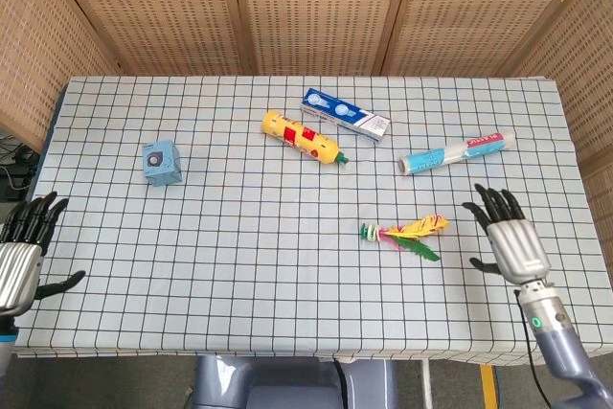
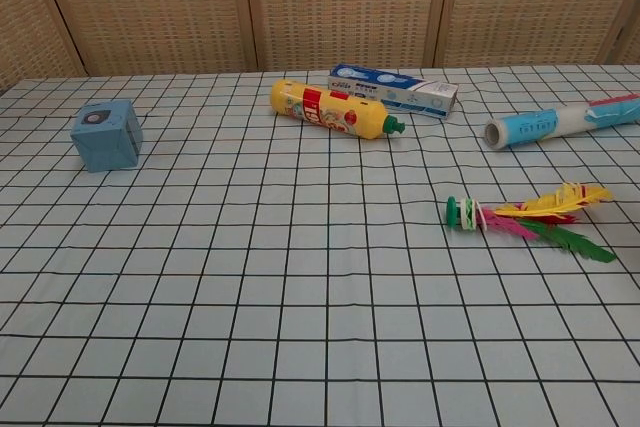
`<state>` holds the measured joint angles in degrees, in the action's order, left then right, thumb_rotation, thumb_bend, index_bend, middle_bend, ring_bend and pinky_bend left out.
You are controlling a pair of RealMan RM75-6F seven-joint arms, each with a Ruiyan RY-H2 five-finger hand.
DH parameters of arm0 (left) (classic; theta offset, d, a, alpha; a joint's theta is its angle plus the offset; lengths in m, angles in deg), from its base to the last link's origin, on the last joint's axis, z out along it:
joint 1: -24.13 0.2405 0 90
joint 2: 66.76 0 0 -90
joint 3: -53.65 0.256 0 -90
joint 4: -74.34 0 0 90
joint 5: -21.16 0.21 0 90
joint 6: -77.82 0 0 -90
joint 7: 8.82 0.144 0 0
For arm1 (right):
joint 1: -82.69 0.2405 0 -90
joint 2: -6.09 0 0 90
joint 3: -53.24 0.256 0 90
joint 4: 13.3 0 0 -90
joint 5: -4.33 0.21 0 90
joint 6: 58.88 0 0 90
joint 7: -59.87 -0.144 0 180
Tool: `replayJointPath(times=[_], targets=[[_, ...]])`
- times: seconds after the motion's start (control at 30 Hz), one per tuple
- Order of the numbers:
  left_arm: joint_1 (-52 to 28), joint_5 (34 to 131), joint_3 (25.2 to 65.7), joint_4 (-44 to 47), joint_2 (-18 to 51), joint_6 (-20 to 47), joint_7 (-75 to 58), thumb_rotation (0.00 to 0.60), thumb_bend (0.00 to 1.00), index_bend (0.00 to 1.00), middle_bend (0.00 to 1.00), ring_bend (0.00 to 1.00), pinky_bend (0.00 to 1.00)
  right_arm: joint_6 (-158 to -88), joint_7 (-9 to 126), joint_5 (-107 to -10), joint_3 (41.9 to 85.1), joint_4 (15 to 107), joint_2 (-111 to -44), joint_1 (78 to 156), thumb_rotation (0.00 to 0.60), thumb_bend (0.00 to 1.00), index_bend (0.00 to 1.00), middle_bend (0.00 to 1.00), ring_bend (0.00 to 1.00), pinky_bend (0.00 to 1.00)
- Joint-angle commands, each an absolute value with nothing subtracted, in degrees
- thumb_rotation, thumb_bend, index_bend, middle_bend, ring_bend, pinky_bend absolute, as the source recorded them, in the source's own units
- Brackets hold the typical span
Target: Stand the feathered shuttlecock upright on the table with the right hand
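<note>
The feathered shuttlecock (image 1: 402,235) (image 2: 520,218) lies flat on the checked tablecloth, its green base to the left and its yellow, pink and green feathers fanned to the right. My right hand (image 1: 508,237) hovers open over the table a short way right of the feathers, fingers spread, holding nothing. My left hand (image 1: 24,251) stays open off the table's front left corner. Neither hand appears in the chest view.
Toward the back lie a yellow bottle (image 1: 302,136), a blue toothpaste box (image 1: 346,115) and a blue-and-white rolled tube (image 1: 454,152). A blue cube (image 1: 162,162) sits at the left. Wicker panels wall in the table's far side.
</note>
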<state>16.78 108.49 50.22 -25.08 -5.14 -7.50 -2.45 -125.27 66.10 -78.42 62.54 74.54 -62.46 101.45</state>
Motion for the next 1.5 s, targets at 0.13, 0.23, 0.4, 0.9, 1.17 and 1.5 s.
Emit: replayJointPath(times=[0.13, 0.23, 0.4, 0.9, 1.17, 1.5], targets=[[16.1, 106.4, 49.5, -24.8, -4.6, -6.1, -1.7, 0.6, 0.0, 0.0, 0.0, 0.0, 0.0, -107.6, 64.0, -68.3, 64.8, 72.2, -64.3, 111.5, 0.6, 0.34, 0.4, 0.0, 0.0, 0.0], [15.8, 105.2, 49.1, -24.5, -4.4, -5.5, -1.5, 0.6, 0.0, 0.0, 0.0, 0.0, 0.0, -105.4, 66.3, -66.9, 64.4, 70.5, -65.9, 113.5, 0.6, 0.38, 0.43, 0.0, 0.0, 0.0], [15.5, 104.3, 48.9, -24.5, -4.2, -4.7, -1.2, 0.6, 0.0, 0.0, 0.0, 0.0, 0.0, -104.2, 70.2, -64.9, 64.1, 65.7, -69.6, 116.3, 0.6, 0.46, 0.43, 0.0, 0.0, 0.0], [14.9, 103.1, 48.8, -24.4, -3.5, -3.9, 0.4, 0.6, 0.0, 0.0, 0.0, 0.0, 0.0, -99.0, 78.7, -55.3, 61.1, 61.4, -71.0, 120.1, 0.6, 0.51, 0.42, 0.0, 0.0, 0.0], [14.7, 102.9, 48.9, -24.6, -3.2, -3.7, 1.1, 0.6, 0.0, 0.0, 0.0, 0.0, 0.0, -99.8, 76.2, -57.5, 60.2, 59.0, -72.9, 120.4, 0.6, 0.51, 0.4, 0.0, 0.0, 0.0], [14.6, 102.7, 49.0, -24.6, -3.2, -3.7, 0.9, 0.6, 0.0, 0.0, 0.0, 0.0, 0.0, -99.7, 74.9, -59.1, 59.2, 55.9, -74.5, 121.0, 0.6, 0.52, 0.46, 0.0, 0.0, 0.0]])
